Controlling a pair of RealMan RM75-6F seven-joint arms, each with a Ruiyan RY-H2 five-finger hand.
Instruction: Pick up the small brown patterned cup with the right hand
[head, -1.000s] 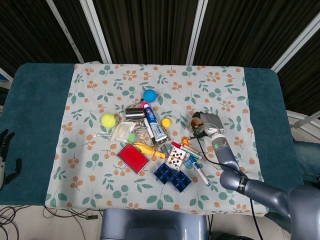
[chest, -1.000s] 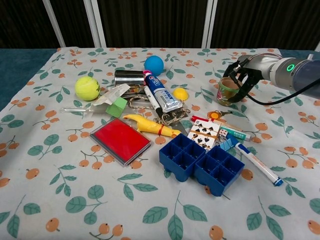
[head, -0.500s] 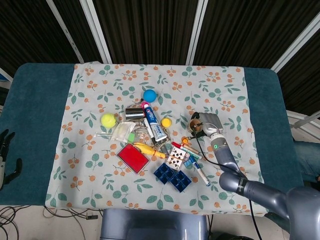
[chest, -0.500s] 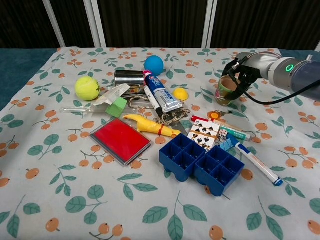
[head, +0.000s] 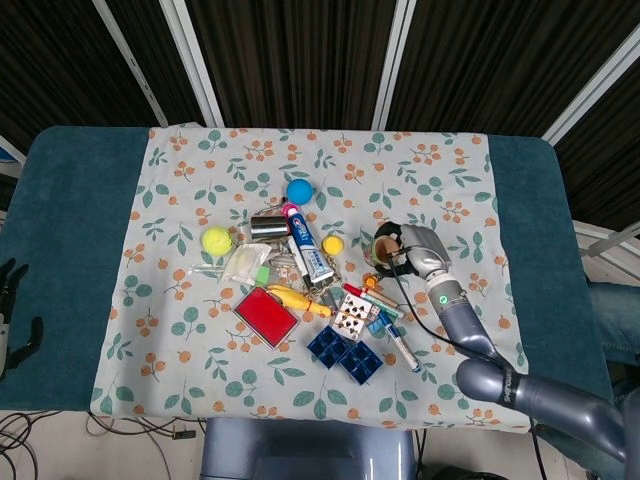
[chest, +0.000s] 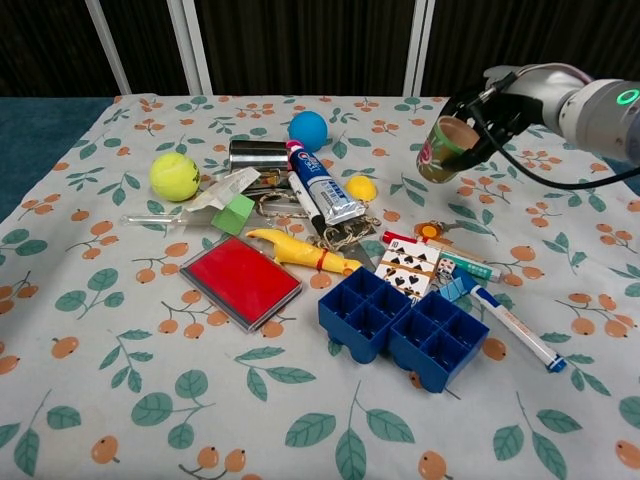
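Nearest the chest camera lies the blue tray (chest: 405, 325), with the playing cards (chest: 411, 270) and a marker (chest: 517, 328) just beyond it. Farther back, the right hand (chest: 497, 100) grasps the cup (chest: 442, 148), fingers wrapped around its wall. The cup is tilted, mouth toward the camera, and appears clear of the cloth (chest: 130, 330), though the head view is too small to confirm this. The left hand (head: 10, 300) rests open at the table's left edge, well apart from the clutter.

Risk: the tilted cup may slip from the fingers if the grasp is shallow. It would then drop onto the cloth beneath.
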